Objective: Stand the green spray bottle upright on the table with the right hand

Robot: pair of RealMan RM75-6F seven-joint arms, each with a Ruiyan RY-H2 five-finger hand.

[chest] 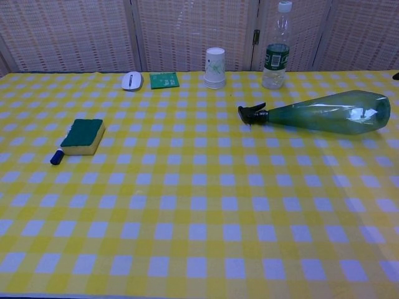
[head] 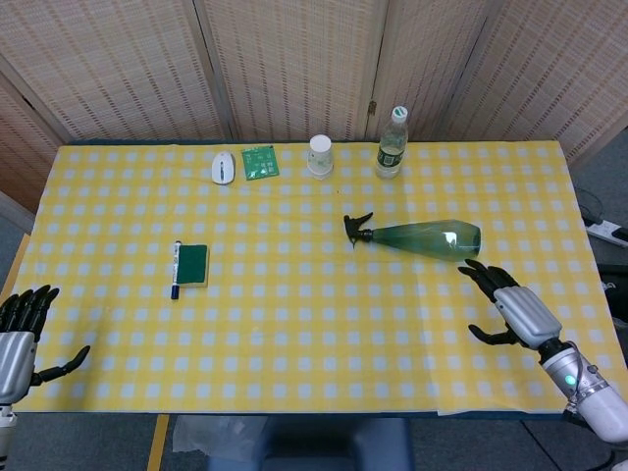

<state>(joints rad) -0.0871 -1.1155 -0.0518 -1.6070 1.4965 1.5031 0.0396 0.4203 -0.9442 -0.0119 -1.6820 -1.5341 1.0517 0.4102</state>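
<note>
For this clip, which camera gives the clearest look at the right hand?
The head view. It shows the whole right hand, fingers spread and holding nothing, just beside the base of the green spray bottle, which lies on its side. The chest view shows the bottle large and clear, but of the hand at most a dark sliver at the right edge.

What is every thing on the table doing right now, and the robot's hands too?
green spray bottle: lying on its side, untouched
right hand: open, near the bottle's base
left hand: open, idle
water bottle: upright, capped
paper cup: standing
sponge: flat beside the marker
</note>
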